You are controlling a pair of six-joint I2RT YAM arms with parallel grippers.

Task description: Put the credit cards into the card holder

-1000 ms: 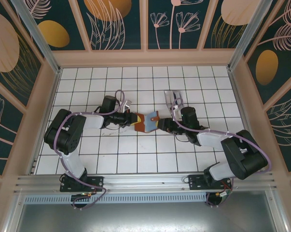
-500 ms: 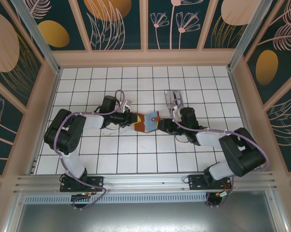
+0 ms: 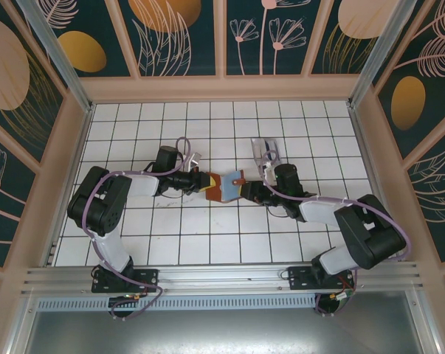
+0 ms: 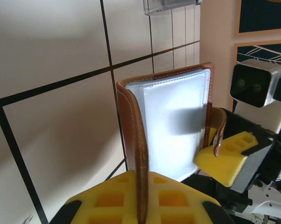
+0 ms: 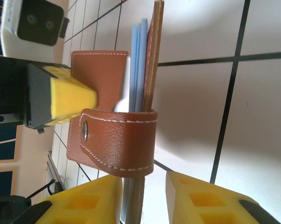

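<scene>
Holder (image 3: 223,186) is clamped by one cover in the left gripper (image 4: 140,191); its tab side is straddled by the right gripper (image 5: 142,186), jaws parted, not pinching.

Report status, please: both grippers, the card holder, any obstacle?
Left gripper shut on card holder cover. Right gripper open, astride its other edge. Credit cards lie beyond it. No obstacle seen.

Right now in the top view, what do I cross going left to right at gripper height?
left arm → left gripper → card holder → right gripper → right arm
</scene>
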